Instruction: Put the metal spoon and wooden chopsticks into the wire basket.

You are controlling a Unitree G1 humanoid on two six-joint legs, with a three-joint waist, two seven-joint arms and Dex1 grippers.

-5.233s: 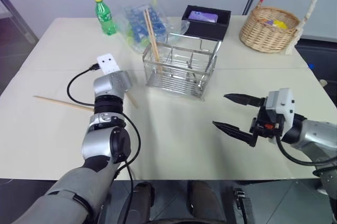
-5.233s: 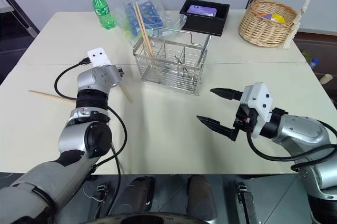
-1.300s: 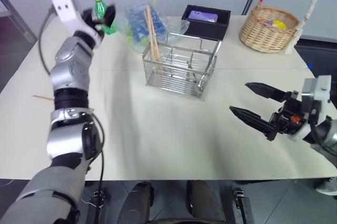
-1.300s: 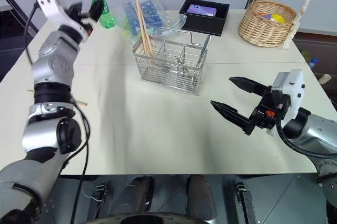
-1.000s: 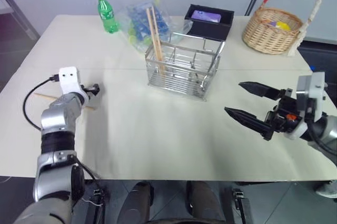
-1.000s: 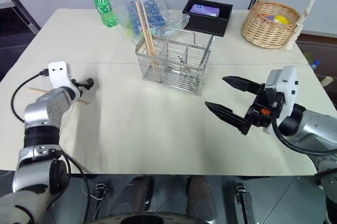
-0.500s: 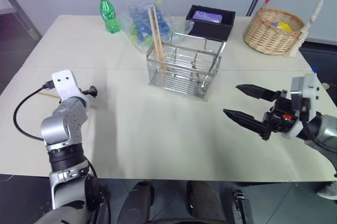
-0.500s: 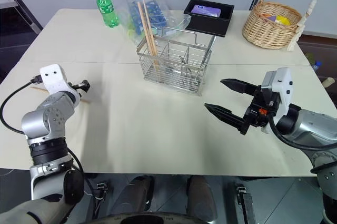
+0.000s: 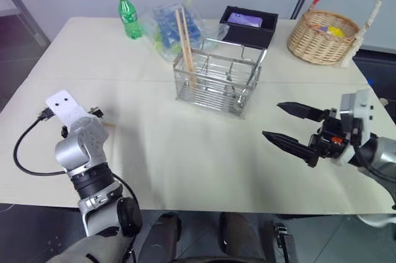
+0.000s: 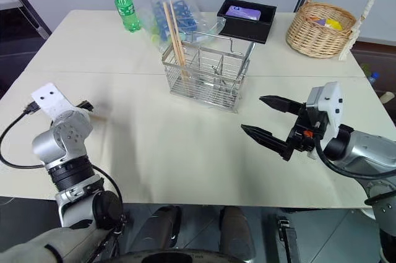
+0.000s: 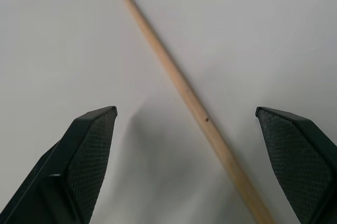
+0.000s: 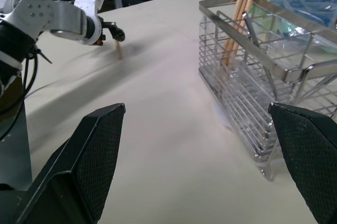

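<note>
A thin light-tan wooden chopstick point(image 11: 179, 84) lay flat on the cream table point(image 9: 185, 151), well left of the silver wire basket point(image 9: 218, 83), between the left gripper's point(image 11: 192, 155) spread fingers. The right gripper point(image 9: 286, 128) hung released, empty. Pinching off-centre could have rolled or levered the chopstick away.

Wire basket point(image 9: 218, 82) mid-table holding chopsticks point(image 9: 184, 40), bottle point(image 9: 129, 7) behind-left, wicker basket point(image 9: 327, 38) behind-right, black box point(image 9: 249, 21) between.
</note>
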